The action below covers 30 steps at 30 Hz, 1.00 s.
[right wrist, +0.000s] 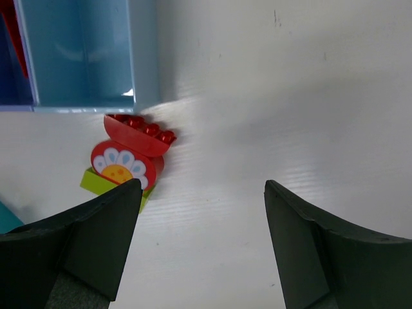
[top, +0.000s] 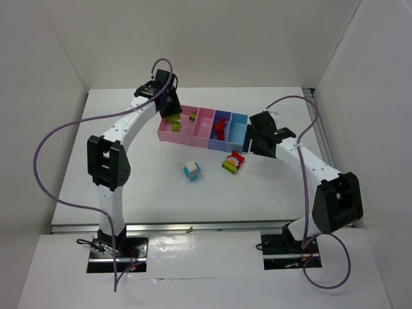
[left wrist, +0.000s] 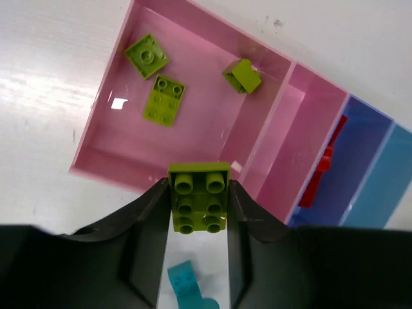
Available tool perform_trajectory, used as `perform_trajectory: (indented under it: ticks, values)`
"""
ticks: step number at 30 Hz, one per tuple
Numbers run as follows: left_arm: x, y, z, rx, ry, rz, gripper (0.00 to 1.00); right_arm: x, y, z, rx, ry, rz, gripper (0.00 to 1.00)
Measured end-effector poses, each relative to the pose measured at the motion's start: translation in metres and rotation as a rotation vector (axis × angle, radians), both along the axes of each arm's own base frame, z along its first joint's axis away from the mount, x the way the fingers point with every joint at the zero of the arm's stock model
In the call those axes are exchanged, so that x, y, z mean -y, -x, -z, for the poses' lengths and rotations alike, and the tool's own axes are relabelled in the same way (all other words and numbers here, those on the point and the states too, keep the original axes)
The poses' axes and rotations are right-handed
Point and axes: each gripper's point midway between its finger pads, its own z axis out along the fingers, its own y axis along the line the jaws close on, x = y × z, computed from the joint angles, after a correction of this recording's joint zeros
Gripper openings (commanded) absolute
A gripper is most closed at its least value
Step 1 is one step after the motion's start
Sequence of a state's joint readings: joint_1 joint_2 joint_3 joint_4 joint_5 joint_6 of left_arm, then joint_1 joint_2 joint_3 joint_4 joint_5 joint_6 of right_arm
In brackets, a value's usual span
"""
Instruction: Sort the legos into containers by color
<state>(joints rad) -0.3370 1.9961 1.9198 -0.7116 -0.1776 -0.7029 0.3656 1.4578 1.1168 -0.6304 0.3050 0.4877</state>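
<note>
Left gripper (left wrist: 196, 190) pinches a lime brick (left wrist: 199, 209) over the pink bin (left wrist: 109, 138) holding three more lime bricks (left wrist: 165, 100), right gripper (right wrist: 201, 193) spread empty, red-green clump (top: 235, 161) and cyan-white clump (top: 192, 170) unsorted on the table (top: 141, 187).

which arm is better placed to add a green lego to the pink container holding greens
Left. The left end effector is shut on a lime lego above that pink container, where three green legos lie; the right end effector is open, empty, beside the red-and-green clump.
</note>
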Motion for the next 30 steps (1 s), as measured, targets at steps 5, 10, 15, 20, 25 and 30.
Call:
perform_trajectory:
  ticks: [5, 10, 15, 20, 25, 30]
  values:
    - [0.007, -0.02, 0.048, -0.086, -0.005, 0.042, 0.91, -0.013, 0.022, 0.019, -0.057, -0.02, -0.041, 0.85]
    - [0.007, -0.002, 0.068, -0.171, -0.009, 0.061, 0.89, -0.039, 0.036, 0.023, -0.073, -0.045, -0.116, 0.85]
    - [0.006, 0.019, 0.043, -0.148, -0.005, 0.095, 0.87, -0.062, 0.04, 0.027, -0.08, -0.071, -0.171, 0.85]
    - [0.016, 0.048, -0.008, -0.051, 0.007, 0.167, 0.87, -0.076, 0.035, 0.048, -0.117, -0.097, -0.179, 0.85]
    - [0.039, 0.078, -0.04, 0.022, 0.031, 0.267, 0.86, -0.084, 0.035, 0.065, -0.154, -0.128, -0.139, 0.87]
    - [0.041, 0.091, -0.025, -0.019, 0.025, 0.302, 0.84, -0.097, 0.03, 0.069, -0.133, -0.161, -0.079, 0.87]
